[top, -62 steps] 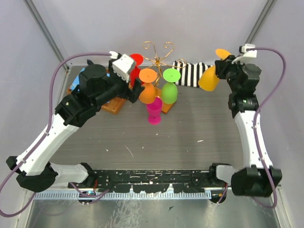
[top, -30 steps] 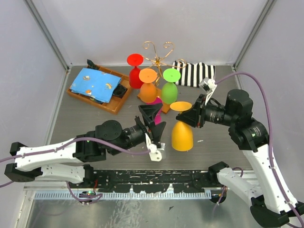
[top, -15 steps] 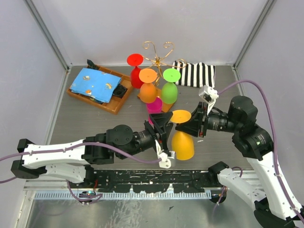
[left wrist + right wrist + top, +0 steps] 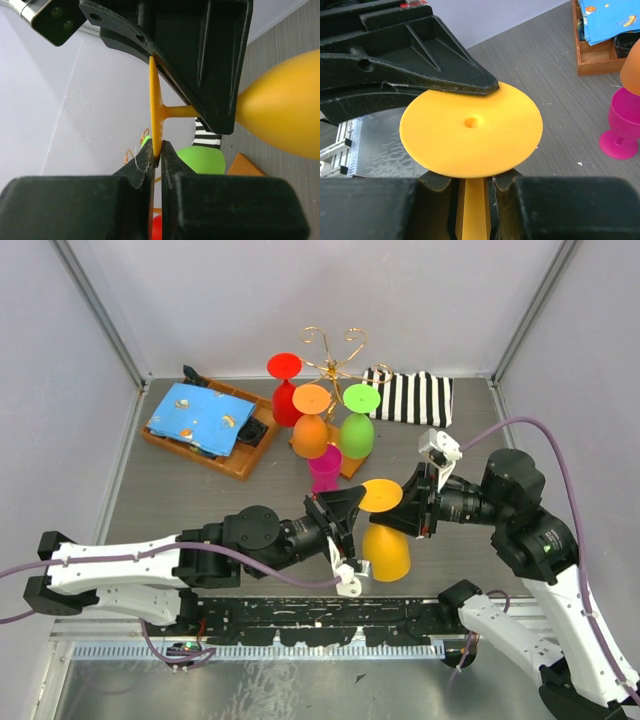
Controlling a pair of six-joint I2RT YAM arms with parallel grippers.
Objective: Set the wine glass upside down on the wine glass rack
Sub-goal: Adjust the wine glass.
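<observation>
Left hand point(image 4: 350, 508) is pressed together on the rim of the foot disc of the yellow wine glass point(image 4: 386, 550), its arm stretched low across the worktop point(image 4: 200, 510) from the left. Right hand point(image 4: 397, 512) pinches the stem just under that disc, coming in level from the right. The wine glass stands bowl-down between both hands, well apart from the wine glass rack point(image 4: 333, 365) at the back.

The left gripper point(image 4: 156, 153) at 6 o'clock pinches the foot of the glass point(image 4: 282, 117), bowl at 3, right gripper point(image 4: 212, 102) at 12.
</observation>
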